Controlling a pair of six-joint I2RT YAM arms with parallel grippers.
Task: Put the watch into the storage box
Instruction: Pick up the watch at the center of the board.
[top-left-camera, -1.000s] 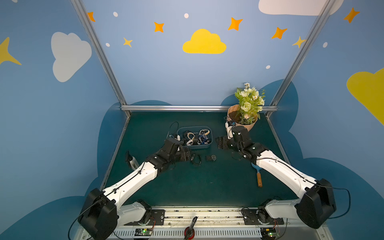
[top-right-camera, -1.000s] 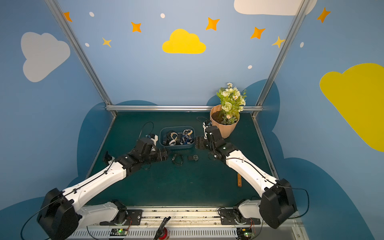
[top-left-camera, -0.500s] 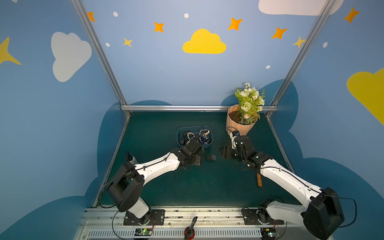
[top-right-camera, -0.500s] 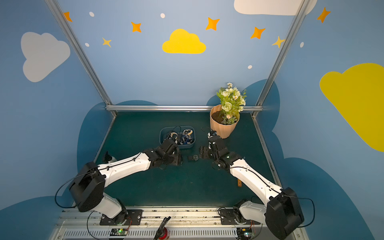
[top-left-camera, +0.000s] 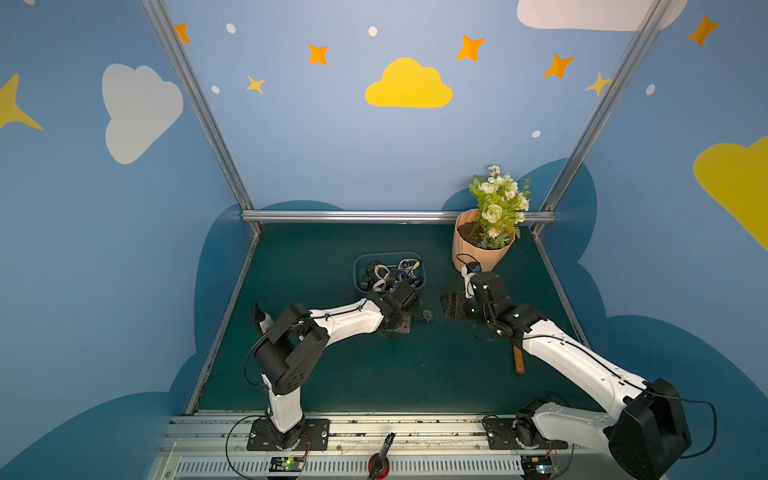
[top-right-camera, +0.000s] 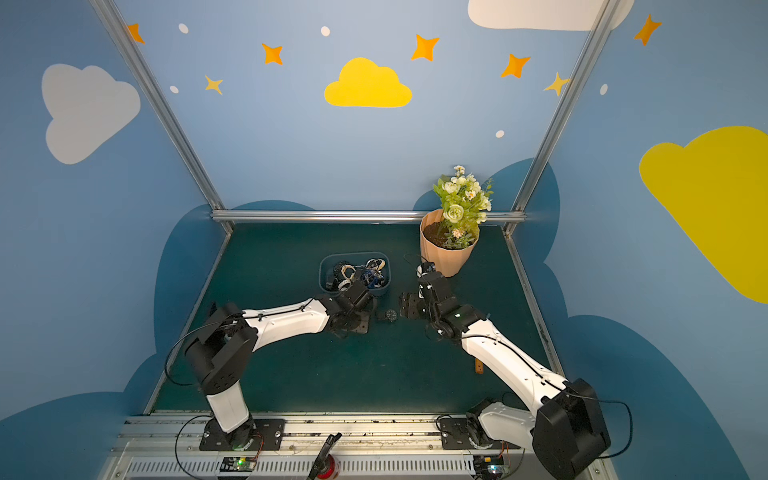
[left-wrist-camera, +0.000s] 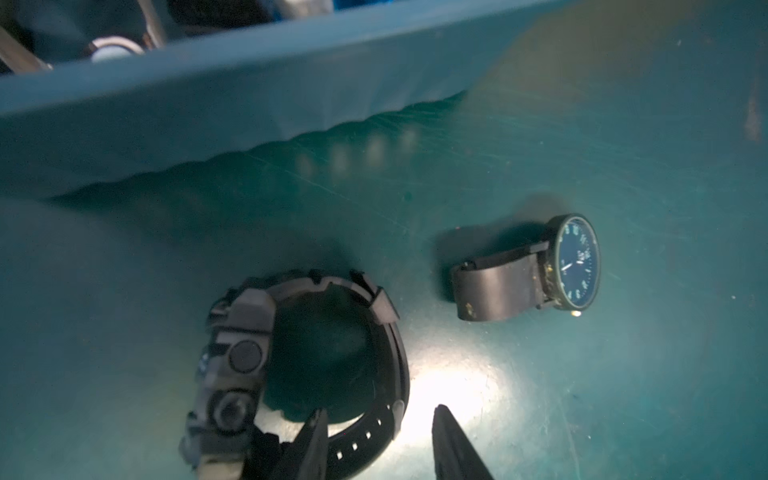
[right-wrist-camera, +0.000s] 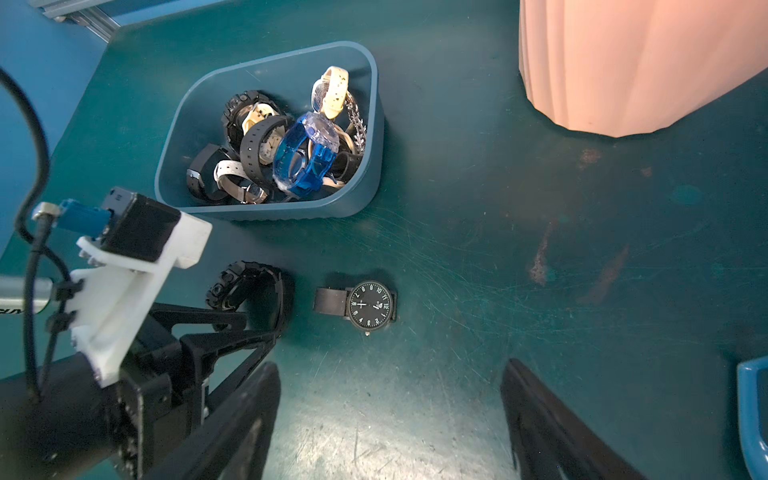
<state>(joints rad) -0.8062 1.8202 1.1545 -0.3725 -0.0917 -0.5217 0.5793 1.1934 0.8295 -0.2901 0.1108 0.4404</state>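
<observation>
Peach flowerpot (right-wrist-camera: 623, 62) near storage box (right-wrist-camera: 291, 212); flat watch (right-wrist-camera: 365, 305) beside chunky watch (right-wrist-camera: 249, 291).

White shells clad the left arm (top-left-camera: 345, 321) and right arm (top-left-camera: 575, 359) — bulky black joint housings (top-left-camera: 291, 359), thin black cables (right-wrist-camera: 28, 332), screwed black base plates (top-left-camera: 318, 432). The left gripper (left-wrist-camera: 379, 411) has tapered black fingers (left-wrist-camera: 453, 449).

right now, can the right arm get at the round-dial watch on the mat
Probably yes. The round-dial watch lies on bare mat, apart from the chunky watch and the storage box, and the right gripper hangs close by with jaws wide open and nothing between.
</observation>
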